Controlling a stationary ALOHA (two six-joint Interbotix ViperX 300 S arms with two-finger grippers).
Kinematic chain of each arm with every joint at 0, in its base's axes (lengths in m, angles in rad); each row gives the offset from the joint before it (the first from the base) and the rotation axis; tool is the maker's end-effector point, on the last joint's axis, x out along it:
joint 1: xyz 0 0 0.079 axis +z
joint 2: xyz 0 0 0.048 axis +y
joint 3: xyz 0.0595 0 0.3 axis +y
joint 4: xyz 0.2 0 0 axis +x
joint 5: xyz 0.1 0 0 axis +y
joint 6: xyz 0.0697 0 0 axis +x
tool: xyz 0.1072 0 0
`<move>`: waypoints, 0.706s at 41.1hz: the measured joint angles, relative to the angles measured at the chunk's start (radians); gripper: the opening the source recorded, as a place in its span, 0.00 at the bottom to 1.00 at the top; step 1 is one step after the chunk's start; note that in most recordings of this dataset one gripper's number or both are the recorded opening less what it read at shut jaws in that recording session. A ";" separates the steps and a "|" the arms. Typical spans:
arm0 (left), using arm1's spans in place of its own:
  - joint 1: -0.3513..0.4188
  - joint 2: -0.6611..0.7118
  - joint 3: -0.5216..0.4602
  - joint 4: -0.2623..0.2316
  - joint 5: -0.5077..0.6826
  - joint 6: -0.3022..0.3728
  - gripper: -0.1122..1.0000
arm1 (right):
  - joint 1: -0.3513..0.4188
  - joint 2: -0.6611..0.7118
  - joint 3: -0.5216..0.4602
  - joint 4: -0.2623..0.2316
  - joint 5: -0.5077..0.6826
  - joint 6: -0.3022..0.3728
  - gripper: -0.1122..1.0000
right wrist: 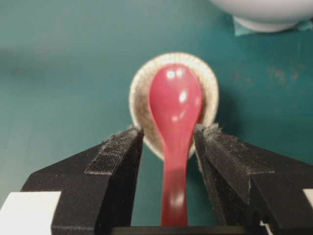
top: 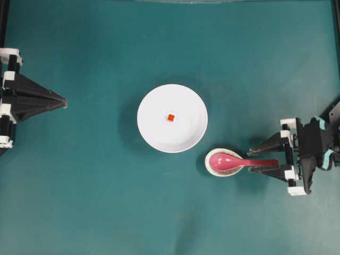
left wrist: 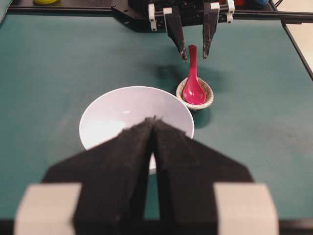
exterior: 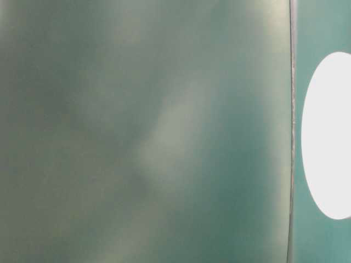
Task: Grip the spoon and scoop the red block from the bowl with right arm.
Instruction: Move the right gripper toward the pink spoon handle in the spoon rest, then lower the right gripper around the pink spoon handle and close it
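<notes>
A green tabletop (top: 95,202) is seen from overhead, with the bowl (top: 186,101) placed a little above the middle of the frame. The red block (top: 170,117) is seen lying inside the bowl, near its centre, apart from the rim.

Just below and to the right of the bowl, a small speckled dish (top: 211,169) is set on the tabletop, close to the bowl without a visible touch. The spoon (top: 234,161) is laid with its scoop in this dish (the handle is pointed toward the right edge of the frame and juts past the dish's rim).

The right hand (top: 255,160) is placed at the handle's end, with its 2 fingers held apart, 1 on each side of the handle. In the right wrist view the handle (right wrist: 175,186) is seen running between the 2 fingers (right wrist: 117,152) with a gap left on both sides, so the spoon is straddled but not clamped. From the left wrist view the same is shown at the upper middle of the frame: the right hand is set astride the handle tip.

The left hand (top: 64,101) is seen at the left edge of the overhead frame, well apart from the bowl, with its fingers brought together and nothing held between them.

The table-level view is blurred; only green and a white oval at the right edge can be made out.
</notes>
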 measured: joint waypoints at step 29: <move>-0.002 0.002 0.000 0.000 0.000 -0.002 0.11 | 0.023 0.109 -0.028 0.058 0.017 0.000 0.57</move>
